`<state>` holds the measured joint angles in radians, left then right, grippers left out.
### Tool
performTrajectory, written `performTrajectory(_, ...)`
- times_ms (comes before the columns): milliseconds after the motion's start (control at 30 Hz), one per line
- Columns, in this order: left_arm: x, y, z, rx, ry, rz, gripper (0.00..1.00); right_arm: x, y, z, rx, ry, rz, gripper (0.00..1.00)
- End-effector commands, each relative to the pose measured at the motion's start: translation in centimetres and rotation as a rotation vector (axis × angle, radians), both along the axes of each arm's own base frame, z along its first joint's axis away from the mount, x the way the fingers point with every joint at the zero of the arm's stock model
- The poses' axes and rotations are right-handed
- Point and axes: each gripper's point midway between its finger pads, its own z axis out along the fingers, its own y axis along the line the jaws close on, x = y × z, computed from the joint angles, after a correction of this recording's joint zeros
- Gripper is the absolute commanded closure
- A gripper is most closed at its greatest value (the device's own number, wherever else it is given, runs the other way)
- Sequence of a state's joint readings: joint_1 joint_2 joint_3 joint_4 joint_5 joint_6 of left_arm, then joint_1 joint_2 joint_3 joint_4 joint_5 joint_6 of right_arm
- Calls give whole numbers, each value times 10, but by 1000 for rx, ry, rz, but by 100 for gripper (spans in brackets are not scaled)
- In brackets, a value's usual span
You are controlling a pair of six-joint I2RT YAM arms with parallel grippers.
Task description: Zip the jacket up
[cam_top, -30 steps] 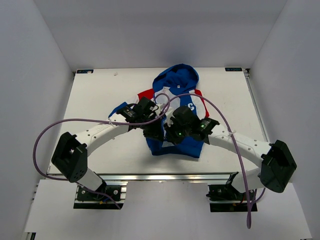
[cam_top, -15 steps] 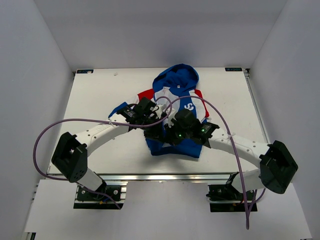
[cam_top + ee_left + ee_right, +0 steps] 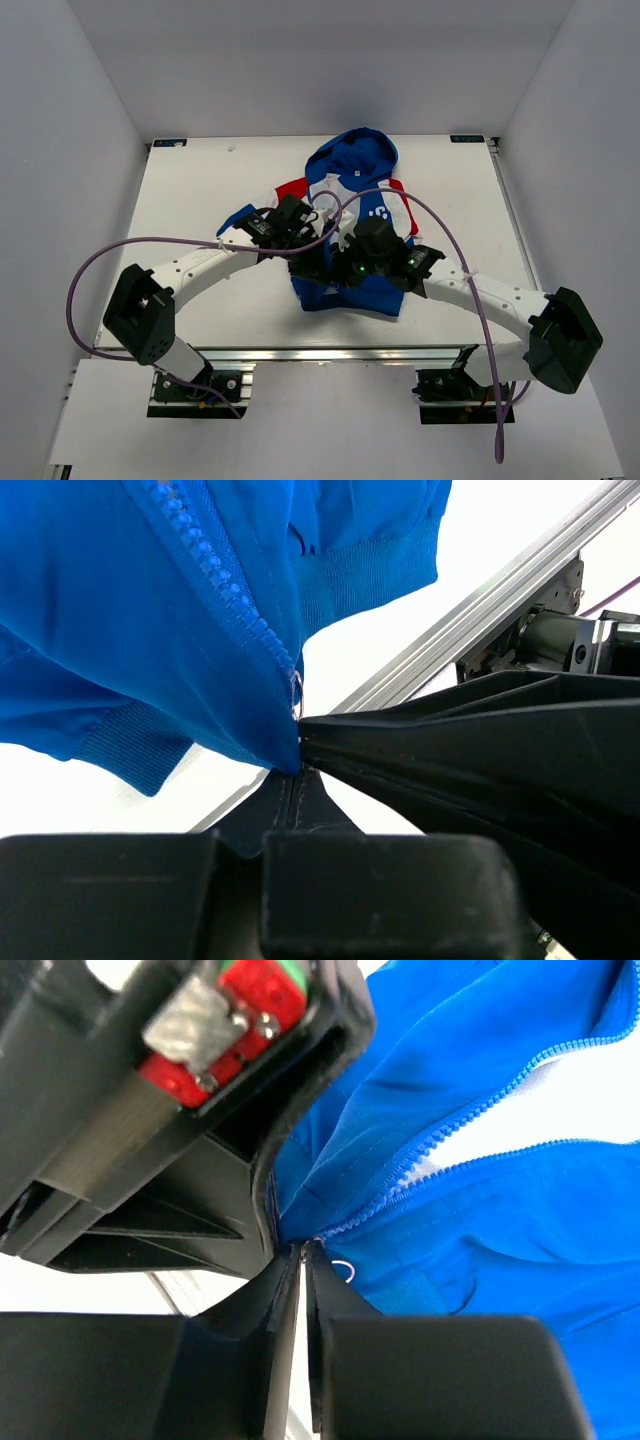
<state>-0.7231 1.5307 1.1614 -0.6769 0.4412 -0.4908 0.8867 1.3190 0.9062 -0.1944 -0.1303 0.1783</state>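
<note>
The jacket (image 3: 355, 160) lies flat mid-table, hood at the far end, royal blue with red shoulders and white chest lettering. Both grippers meet at its lower front. My left gripper (image 3: 316, 263) is shut on the blue fabric at the zipper's bottom end, as the left wrist view (image 3: 298, 770) shows, with the blue zipper teeth (image 3: 225, 595) and a small metal ring (image 3: 296, 690) just above. My right gripper (image 3: 336, 268) is shut at the zipper's base, right on the slider in the right wrist view (image 3: 308, 1250), where the two rows of teeth (image 3: 450, 1135) part above over white lining.
The white table (image 3: 200, 190) ends in an aluminium rail (image 3: 330, 355) at the near edge, also in the left wrist view (image 3: 480, 610). Purple cables (image 3: 100, 265) loop over both arms. White walls stand at the back and both sides.
My right arm's elbow has swung a little to the right and nearer, and more of the white chest lettering shows. The left arm and the jacket have hardly moved.
</note>
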Motion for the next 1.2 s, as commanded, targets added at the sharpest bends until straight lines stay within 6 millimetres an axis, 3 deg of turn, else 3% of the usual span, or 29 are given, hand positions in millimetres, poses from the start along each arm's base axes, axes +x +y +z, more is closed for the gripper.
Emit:
performTrajectory(0,-5,-6,15,-47,-10,-19,100,2,15,23,92,-55,35,90)
performTrajectory(133,-5,-5,15,-41,-8,-12,100,-3,13,14,48,-21,61,71)
performTrajectory(200,-6,-5,14,-39,-6,-12,100,-6,9,10,29,-20,75,67)
performTrajectory(633,-5,-5,12,-33,4,2,100,-16,-18,-10,-40,-75,93,55)
performTrajectory(933,-5,-6,13,-39,9,3,100,-16,-8,-4,-12,-98,141,48)
performTrajectory(1167,-6,-8,15,-48,11,-4,100,-6,-3,-10,-38,-104,113,47)
